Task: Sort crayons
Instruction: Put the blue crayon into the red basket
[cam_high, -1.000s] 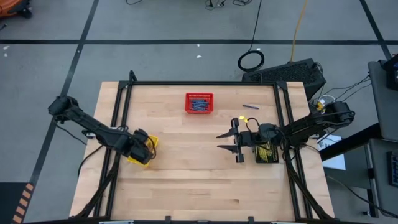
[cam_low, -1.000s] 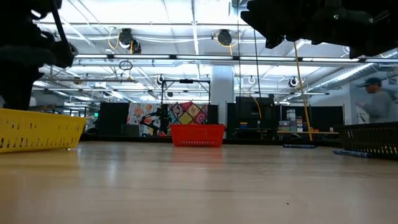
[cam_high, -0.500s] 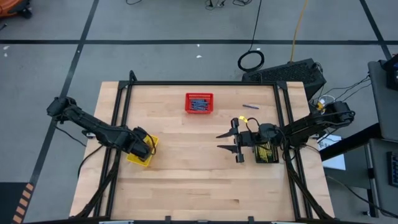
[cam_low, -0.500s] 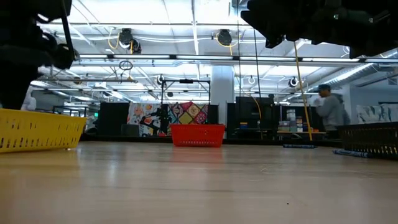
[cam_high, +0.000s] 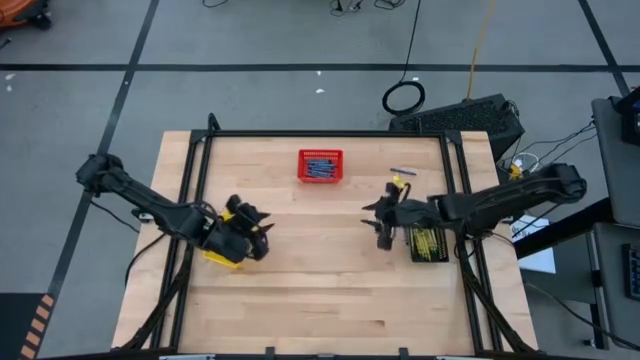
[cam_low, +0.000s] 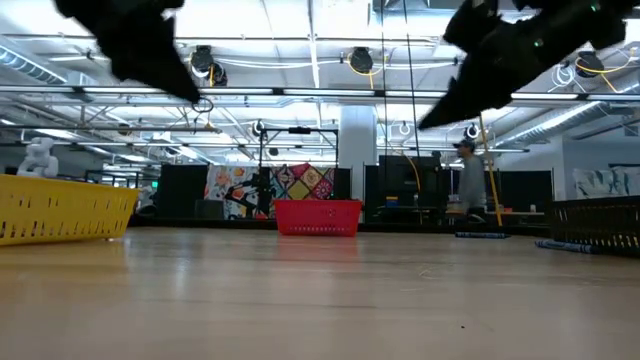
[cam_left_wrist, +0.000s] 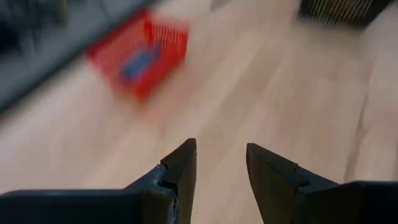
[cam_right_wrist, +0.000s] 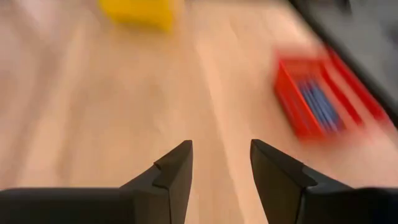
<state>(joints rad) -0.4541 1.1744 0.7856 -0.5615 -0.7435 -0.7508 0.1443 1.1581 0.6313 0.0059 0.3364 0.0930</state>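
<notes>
Blue crayons (cam_high: 320, 167) are held in the red basket (cam_high: 303, 180). The left gripper (cam_left_wrist: 221, 163) and right gripper (cam_right_wrist: 221, 160) are seen empty above the table (cam_high: 300, 290), jaws narrowly parted.

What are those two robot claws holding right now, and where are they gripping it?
Nothing. The left gripper and the right gripper are both open and empty above bare table.

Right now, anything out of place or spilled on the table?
Two loose crayons lie on the bare wooden table, outside any basket: both blue, near the far right. The red mesh basket holds blue crayons tidily. Nothing looks spilled or damaged.
</notes>
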